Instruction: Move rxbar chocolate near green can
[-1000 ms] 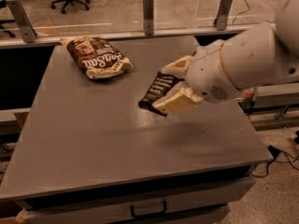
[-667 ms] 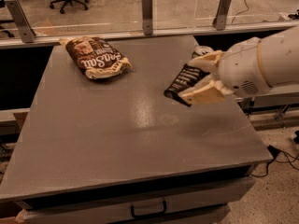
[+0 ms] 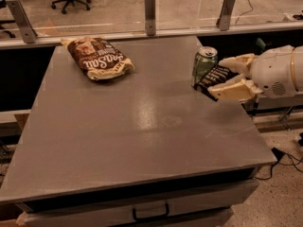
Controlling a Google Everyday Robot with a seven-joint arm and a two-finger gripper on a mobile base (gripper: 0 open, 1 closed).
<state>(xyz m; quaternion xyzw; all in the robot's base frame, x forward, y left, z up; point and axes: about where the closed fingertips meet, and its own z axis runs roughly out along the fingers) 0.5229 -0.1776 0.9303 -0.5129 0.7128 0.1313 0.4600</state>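
The green can (image 3: 204,64) stands upright near the right edge of the grey table (image 3: 137,126), silver top showing. The rxbar chocolate (image 3: 213,81), a slim black wrapper with white text, is held tilted between my gripper's fingers, its far end right beside the can's lower right side. My gripper (image 3: 233,77) reaches in from the right and is shut on the bar, just above the table's right edge. Whether the bar touches the can or the table cannot be told.
A bigger brown snack bag (image 3: 98,57) with white script lies at the table's back left. A glass barrier with metal posts (image 3: 150,7) runs along the far edge. A drawer handle (image 3: 150,212) shows below the front edge.
My gripper has carried the bar from the middle of the table to the right and back. The green can, hidden by the arm before, now shows beside the bar.
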